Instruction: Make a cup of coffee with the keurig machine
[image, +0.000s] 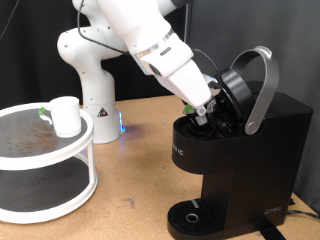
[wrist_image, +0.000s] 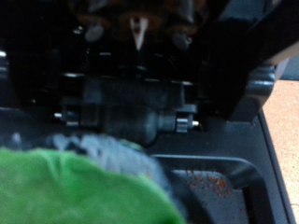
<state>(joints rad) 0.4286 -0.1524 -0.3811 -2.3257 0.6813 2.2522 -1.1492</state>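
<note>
The gripper is down inside the open head of the coffee machine, its fingers at the pod chamber. In the wrist view a blurred green-topped pod fills the near foreground, close against the fingers, with the dark inside of the chamber behind it. It looks as though the jaws are clamped on the pod, but whether they grip it or have let go I cannot tell from these pictures.

The machine's lid, with its grey curved handle, is raised and tipped back, so opening it is done. The pod appears to be at or just in the chamber, not clearly seated.

The white cup stands well apart, on the upper shelf of the round white stand at the exterior view's left. The drip base is bare of it, so the cup is not yet placed, the lid not shut, and no brewing shows.
</note>
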